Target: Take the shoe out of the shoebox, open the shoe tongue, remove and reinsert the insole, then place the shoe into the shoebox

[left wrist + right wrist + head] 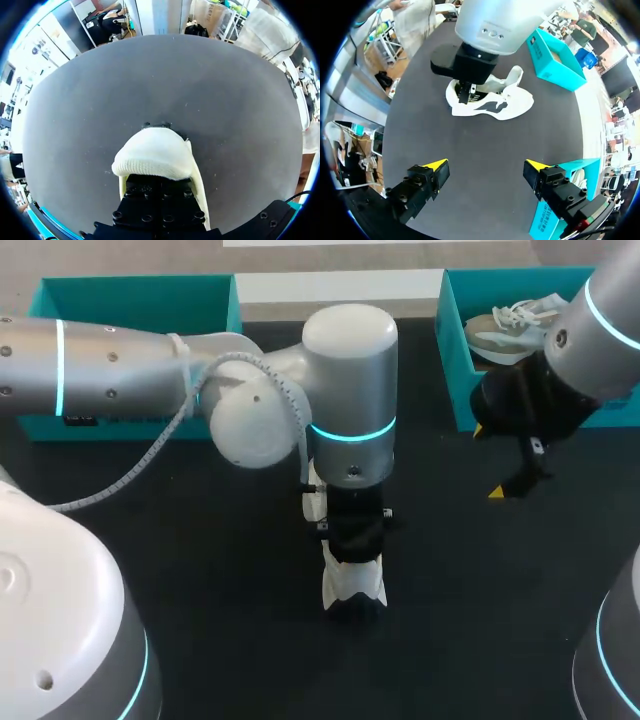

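The shoe lies on the counter directly beneath my left pincer, which I judge the nearer. That pincer is shut. My right pincer stands spread and empty, well apart from the shoe, facing its long side. The shoebox stands beyond the shoe.
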Controlling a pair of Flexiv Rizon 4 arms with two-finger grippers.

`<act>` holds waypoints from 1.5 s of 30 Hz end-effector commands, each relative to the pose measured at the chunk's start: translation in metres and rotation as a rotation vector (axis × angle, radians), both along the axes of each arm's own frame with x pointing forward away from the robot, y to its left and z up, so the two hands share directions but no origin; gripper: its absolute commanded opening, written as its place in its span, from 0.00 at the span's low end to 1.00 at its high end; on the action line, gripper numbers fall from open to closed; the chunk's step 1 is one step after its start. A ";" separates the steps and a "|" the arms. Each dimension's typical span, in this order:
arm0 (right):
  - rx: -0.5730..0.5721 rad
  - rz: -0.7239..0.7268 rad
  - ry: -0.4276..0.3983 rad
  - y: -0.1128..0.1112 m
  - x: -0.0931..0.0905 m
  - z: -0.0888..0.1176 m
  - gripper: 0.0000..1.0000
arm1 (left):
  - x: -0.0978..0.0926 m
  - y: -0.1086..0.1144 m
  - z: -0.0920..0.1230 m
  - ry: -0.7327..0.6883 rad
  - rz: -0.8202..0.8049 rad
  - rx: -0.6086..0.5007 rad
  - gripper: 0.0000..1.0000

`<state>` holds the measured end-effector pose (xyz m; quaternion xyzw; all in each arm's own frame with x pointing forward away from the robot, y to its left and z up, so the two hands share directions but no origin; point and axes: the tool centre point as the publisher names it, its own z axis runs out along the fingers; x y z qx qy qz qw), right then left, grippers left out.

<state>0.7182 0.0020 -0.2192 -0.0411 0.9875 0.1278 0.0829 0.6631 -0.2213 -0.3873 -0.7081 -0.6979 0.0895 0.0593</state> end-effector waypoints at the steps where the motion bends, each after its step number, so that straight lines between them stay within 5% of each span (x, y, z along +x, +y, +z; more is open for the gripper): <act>1: -0.001 -0.002 -0.003 0.000 -0.001 -0.002 1.00 | 0.002 -0.002 -0.012 -0.009 0.004 0.011 0.00; 5: -0.001 -0.002 -0.003 0.000 -0.001 -0.002 1.00 | 0.002 0.003 -0.012 -0.020 0.003 0.025 0.00; 10: -0.001 -0.002 -0.003 0.000 -0.001 -0.002 1.00 | 0.009 0.010 0.013 -0.033 0.014 0.000 0.00; 16: -0.001 -0.002 -0.003 0.000 -0.001 -0.002 1.00 | 0.029 0.015 0.035 -0.241 0.040 -0.011 0.00; 29: -0.001 -0.002 -0.003 0.000 -0.001 -0.002 1.00 | 0.071 0.011 0.036 -0.453 0.149 0.005 0.02; 31: -0.001 -0.002 -0.003 0.000 -0.001 -0.002 1.00 | 0.074 0.011 0.033 -0.450 0.157 0.016 0.78; 32: -0.001 -0.002 -0.003 0.000 -0.001 -0.002 1.00 | 0.074 0.012 0.033 -0.449 0.157 0.017 1.00; 45: -0.001 -0.002 -0.003 0.000 -0.001 -0.002 1.00 | 0.073 0.026 0.044 -0.436 0.156 0.033 1.00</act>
